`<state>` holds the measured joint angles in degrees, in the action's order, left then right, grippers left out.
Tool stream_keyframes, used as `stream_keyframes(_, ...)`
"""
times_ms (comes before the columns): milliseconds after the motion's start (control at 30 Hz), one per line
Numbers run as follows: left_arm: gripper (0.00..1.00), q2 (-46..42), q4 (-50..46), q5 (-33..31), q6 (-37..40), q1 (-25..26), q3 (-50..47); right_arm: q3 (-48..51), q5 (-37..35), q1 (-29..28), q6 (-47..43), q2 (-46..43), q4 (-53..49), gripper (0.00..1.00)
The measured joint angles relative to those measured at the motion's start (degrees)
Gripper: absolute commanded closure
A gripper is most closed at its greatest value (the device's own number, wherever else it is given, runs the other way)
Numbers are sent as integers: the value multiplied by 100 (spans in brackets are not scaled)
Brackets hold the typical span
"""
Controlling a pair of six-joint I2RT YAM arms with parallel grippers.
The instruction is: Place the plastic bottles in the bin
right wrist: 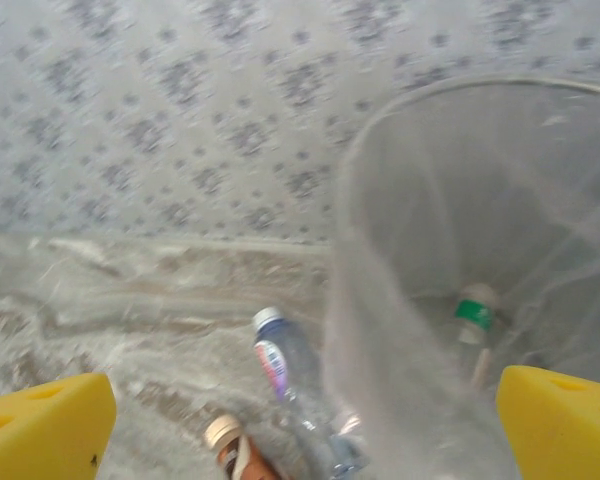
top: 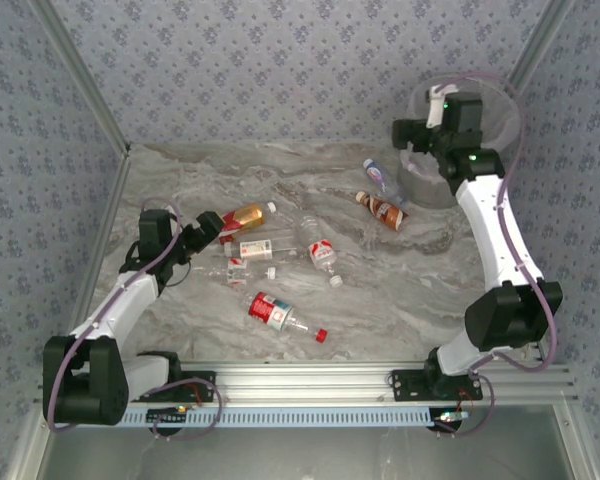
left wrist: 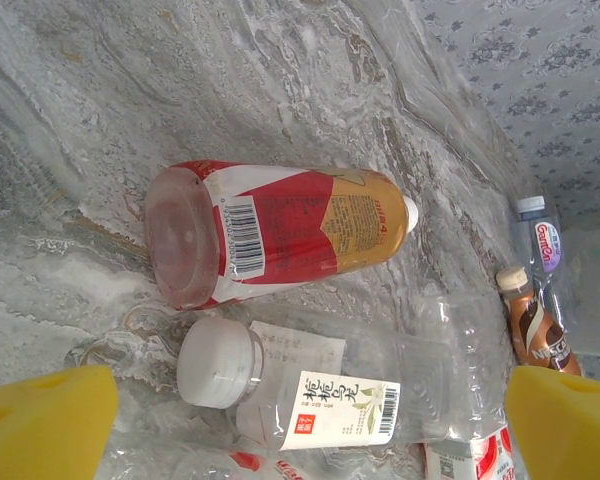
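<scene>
Several plastic bottles lie on the marble table. My left gripper (top: 218, 228) (left wrist: 305, 440) is open, low over a clear white-capped bottle (left wrist: 330, 385) (top: 258, 248), which lies below and ahead of its yellow pads (left wrist: 45, 420) without touching them. An amber red-labelled bottle (left wrist: 280, 232) (top: 245, 215) lies just beyond it. My right gripper (top: 412, 135) (right wrist: 305, 430) hangs open and empty above the bin's near rim. The bin (top: 505, 115) (right wrist: 430, 200) stands at the far right, with a green-labelled bottle (right wrist: 475, 320) inside. A blue-labelled bottle (top: 380, 178) (right wrist: 285, 365) and a brown one (top: 383, 211) (right wrist: 235, 450) lie beside the bin.
Another clear bottle (top: 320, 243) lies mid-table and a red-labelled one (top: 275, 312) nearer the front rail. A small bottle (top: 238, 270) sits between them. Patterned walls close in the table on three sides.
</scene>
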<state>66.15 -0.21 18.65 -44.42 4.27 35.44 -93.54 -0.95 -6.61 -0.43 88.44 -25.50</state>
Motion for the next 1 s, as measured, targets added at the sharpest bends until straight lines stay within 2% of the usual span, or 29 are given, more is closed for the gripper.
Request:
stream_keyframes(200,0,9,-551,-173,2,2,323,876,-74,-664,-68,-243,247,0)
stream_keyframes(433,1,-11,-1770,-756,-118,79,708,1663,-92,-1047,7,-490,485,0)
stream_keyframes(700,1,-98,-3139,-1676,-1196,470,903,2092,-295,-1134,450,-686,737,0)
stream_keyframes(833,1,227,-3532,-1932,-1786,485,1126,2361,-415,-1150,721,-879,905,0)
stream_keyframes(1000,1,802,-3681,-2114,-2170,485,1187,2669,-564,-1182,935,-1198,1078,0)
